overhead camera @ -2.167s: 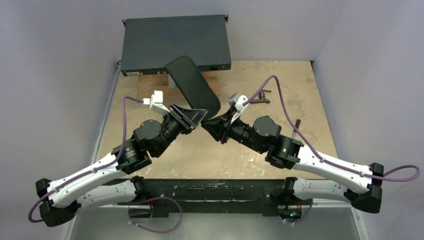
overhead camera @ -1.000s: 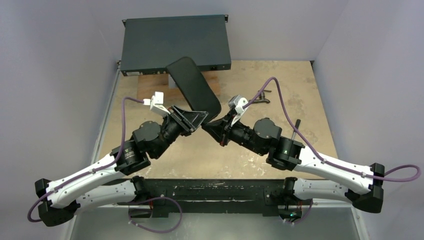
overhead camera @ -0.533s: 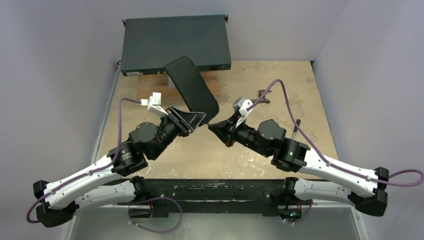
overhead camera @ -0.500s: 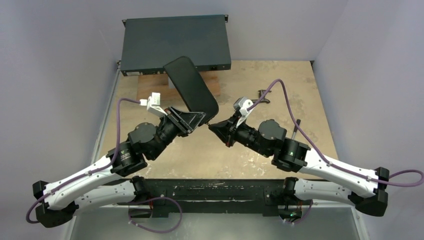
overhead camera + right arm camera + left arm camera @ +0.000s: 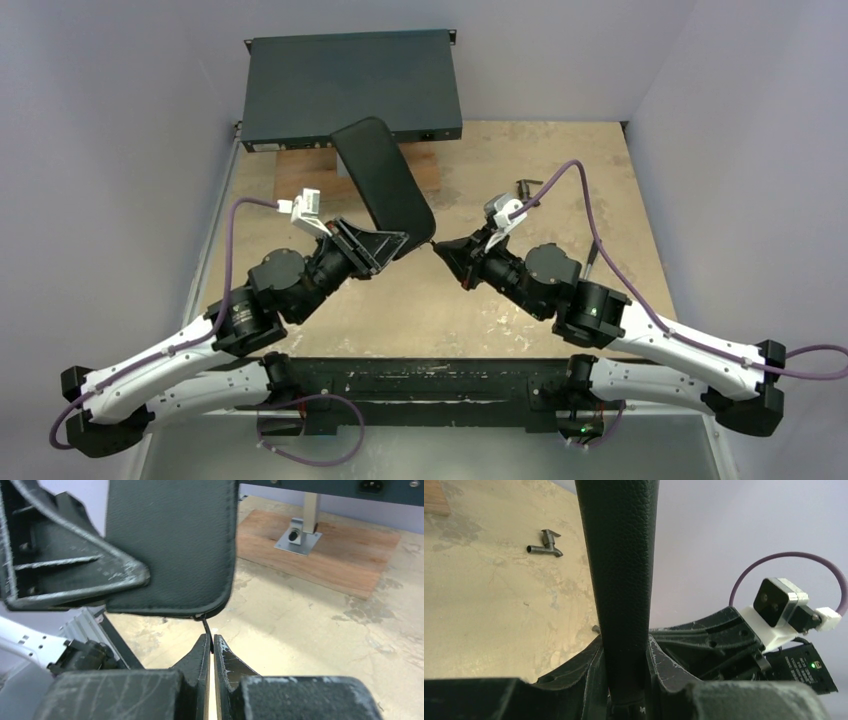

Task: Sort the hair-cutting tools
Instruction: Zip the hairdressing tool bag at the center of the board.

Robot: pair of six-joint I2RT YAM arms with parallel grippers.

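Firmly, left gripper holds black case; right gripper pinches its tab.

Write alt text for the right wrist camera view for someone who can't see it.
The right gripper, shut, pinches a thin black strand hanging from the lower corner of a black textured pouch, which the left gripper clamps. Behind are a tan table, a wooden board and a metal bracket.

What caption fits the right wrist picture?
Right jaws pinch a thin black pull at the corner of a flat black leather-like case, held by the left jaws.
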